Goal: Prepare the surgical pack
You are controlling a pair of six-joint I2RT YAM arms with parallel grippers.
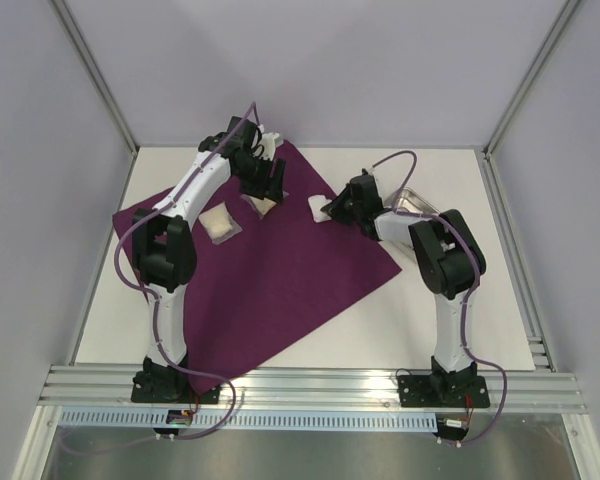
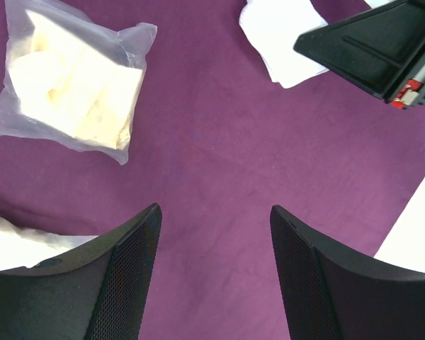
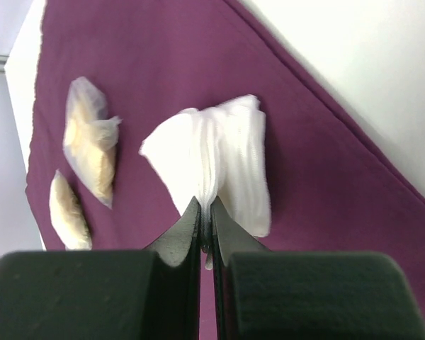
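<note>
A dark-purple cloth (image 1: 280, 280) lies spread as a diamond on the table. My right gripper (image 3: 205, 207) is shut on a folded white gauze pad (image 3: 223, 159), holding it just above the cloth's right-hand upper edge (image 1: 317, 208). Two tan packets lie on the cloth: one (image 1: 221, 224) left of centre, the other (image 1: 260, 203) below my left gripper (image 1: 270, 182). In the left wrist view that gripper (image 2: 214, 212) is open over bare cloth (image 2: 219, 142), one packet (image 2: 74, 85) ahead on the left, the other (image 2: 14, 244) by its left finger. A steel tray (image 1: 415, 200) sits partly hidden behind the right arm.
White table (image 1: 450, 300) surrounds the cloth, bounded by metal frame posts and grey walls. In the left wrist view the right gripper's black body (image 2: 382, 49) reaches in at the upper right, over the gauze (image 2: 280, 35).
</note>
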